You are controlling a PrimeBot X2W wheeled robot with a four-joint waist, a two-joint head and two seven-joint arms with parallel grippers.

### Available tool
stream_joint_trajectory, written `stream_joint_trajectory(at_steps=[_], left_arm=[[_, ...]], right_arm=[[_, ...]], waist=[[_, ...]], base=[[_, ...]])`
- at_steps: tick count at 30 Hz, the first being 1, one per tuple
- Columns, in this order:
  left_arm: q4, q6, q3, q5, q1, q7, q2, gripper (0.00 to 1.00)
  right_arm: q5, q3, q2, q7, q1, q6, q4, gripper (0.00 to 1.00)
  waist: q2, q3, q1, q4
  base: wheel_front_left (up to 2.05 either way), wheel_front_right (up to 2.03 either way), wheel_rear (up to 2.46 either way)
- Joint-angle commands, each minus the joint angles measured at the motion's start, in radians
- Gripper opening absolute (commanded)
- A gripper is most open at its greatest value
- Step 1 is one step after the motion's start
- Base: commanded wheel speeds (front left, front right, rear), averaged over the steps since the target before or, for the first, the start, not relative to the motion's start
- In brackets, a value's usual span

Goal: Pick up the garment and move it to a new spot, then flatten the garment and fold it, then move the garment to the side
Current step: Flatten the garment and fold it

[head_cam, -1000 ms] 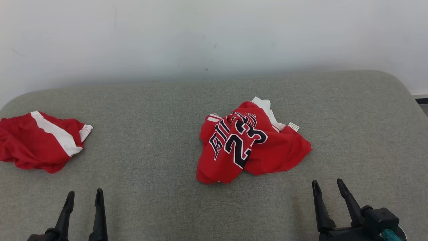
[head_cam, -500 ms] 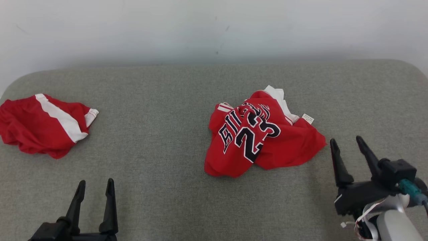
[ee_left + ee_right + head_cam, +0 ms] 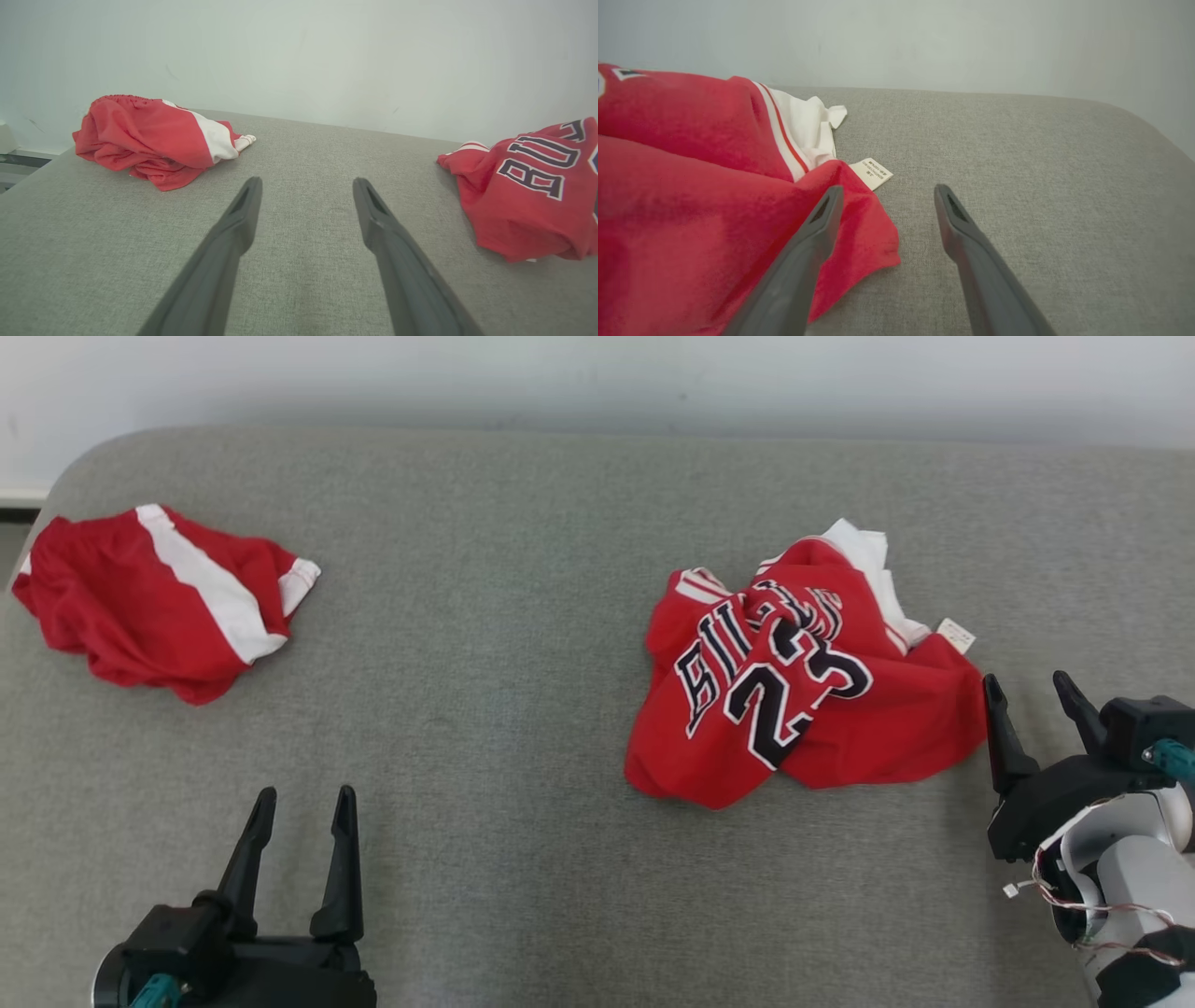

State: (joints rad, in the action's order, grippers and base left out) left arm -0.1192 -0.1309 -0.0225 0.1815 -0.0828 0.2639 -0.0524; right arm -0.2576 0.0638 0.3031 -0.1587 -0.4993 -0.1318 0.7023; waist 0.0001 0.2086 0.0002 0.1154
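head view, garment: the crumpled red jersey (image 3: 803, 681) lies right of the middle of the grey cushion (image 3: 485, 616). Its longer run goes across, left to right, with a white tag (image 3: 956, 635) at its far right end.
head view, nearer arm: the right gripper (image 3: 1026, 679), jaws spread, is just beside the jersey's right edge. The left gripper (image 3: 306, 792), jaws also spread, is well apart from it near the front edge.
head view, other cloth: the red shorts (image 3: 159, 597) lie by the far left corner.
left wrist view: the jaws point over bare cushion, between the shorts and the jersey.
right wrist view: the jersey lies left of the jaws. Their left side crosses its red corner and their right side is over bare cushion; I cannot tell if they touch it.
judgement: the grab likely needs a small shift left.
room: a plain pale wall (image 3: 597, 373) stands behind.
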Motion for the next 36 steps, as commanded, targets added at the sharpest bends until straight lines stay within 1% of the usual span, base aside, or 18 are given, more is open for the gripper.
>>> stream_joint_trajectory(at_steps=[1,5,9,10,11,12,15,18,20,23,26,28,29,34,36], left_arm=[[-0.004,0.002,0.002,0.004,-0.013,0.001,0.001,1.00],[-0.009,0.002,0.010,0.005,-0.023,0.001,0.002,1.00],[-0.015,0.002,0.010,0.006,-0.023,0.001,0.002,1.00],[-0.015,0.002,0.006,0.008,-0.019,0.001,0.002,1.00],[-0.016,0.002,0.003,0.010,-0.014,0.001,0.002,1.00],[-0.017,0.002,0.000,0.011,-0.007,0.001,0.002,1.00],[-0.023,0.002,-0.008,0.009,0.009,0.001,0.002,1.00],[-0.022,0.002,-0.004,0.010,0.010,0.001,0.002,1.00],[-0.021,0.004,0.000,0.011,0.011,0.001,0.002,1.00],[-0.023,0.007,-0.004,0.010,0.022,0.001,0.002,1.00],[-0.026,0.011,-0.012,0.004,0.039,0.001,0.002,1.00],[-0.026,0.012,-0.018,0.000,0.049,0.001,0.002,1.00],[-0.026,0.012,-0.018,0.000,0.049,0.001,0.002,1.00],[-0.021,0.016,-0.032,-0.003,0.077,0.001,0.002,1.00],[-0.016,0.020,-0.032,-0.002,0.084,0.001,0.002,1.00]], right_arm=[[-0.013,0.005,0.005,-0.004,-0.020,0.002,0.026,1.00],[-0.026,0.027,0.012,-0.019,-0.067,0.002,0.142,1.00],[-0.041,0.048,0.003,-0.026,-0.093,0.002,0.240,1.00],[-0.047,0.056,0.000,-0.026,-0.094,0.002,0.259,0.63],[-0.053,0.066,-0.004,-0.031,-0.093,0.002,0.274,0.05],[-0.062,0.075,-0.004,-0.035,-0.094,0.002,0.286,0.00],[-0.082,0.094,0.009,-0.057,-0.112,0.002,0.308,0.00],[-0.087,0.114,0.019,-0.081,-0.135,0.002,0.304,0.00],[-0.088,0.126,0.026,-0.094,-0.148,0.002,0.285,0.00],[-0.084,0.149,0.017,-0.106,-0.158,0.002,0.237,0.00],[-0.068,0.171,0.007,-0.108,-0.157,0.002,0.140,0.00],[-0.052,0.191,-0.008,-0.107,-0.129,0.002,0.062,0.00],[-0.052,0.191,-0.008,-0.107,-0.129,0.002,0.062,0.00],[-0.022,0.282,-0.041,-0.107,-0.048,0.002,-0.151,0.00],[-0.016,0.337,-0.046,-0.106,0.002,0.002,-0.224,0.00]], waist=[[-0.0001,0.028,-0.0002,0.027],[-0.0001,0.035,-0.0002,0.040],[-0.0001,0.028,-0.0002,0.049],[-0.0001,0.024,-0.0002,0.049],[-0.0001,0.019,-0.0002,0.047],[-0.0001,0.014,-0.0002,0.044],[-0.0001,-0.003,-0.0002,0.033],[-0.0001,-0.019,-0.0002,0.026],[-0.0001,-0.030,-0.0002,0.023],[-0.0001,-0.051,-0.0002,0.015],[-0.0001,-0.076,-0.0002,0.004],[-0.0001,-0.092,-0.0002,-0.002],[-0.0001,-0.092,-0.0002,-0.002],[-0.0001,-0.126,-0.0002,-0.013],[-0.0001,-0.134,-0.0002,-0.019]], base=[[0.00,0.00,0.00],[0.00,0.00,0.00],[0.00,0.00,0.00],[0.00,0.00,0.00],[0.00,0.00,0.00],[0.00,0.00,0.00],[0.00,0.00,0.00],[0.00,0.00,0.00],[0.00,0.00,0.00],[0.00,0.00,0.00],[0.00,0.00,0.00],[0.00,0.00,0.00],[0.00,0.00,0.00],[0.00,0.00,0.00],[0.00,0.00,0.00]])
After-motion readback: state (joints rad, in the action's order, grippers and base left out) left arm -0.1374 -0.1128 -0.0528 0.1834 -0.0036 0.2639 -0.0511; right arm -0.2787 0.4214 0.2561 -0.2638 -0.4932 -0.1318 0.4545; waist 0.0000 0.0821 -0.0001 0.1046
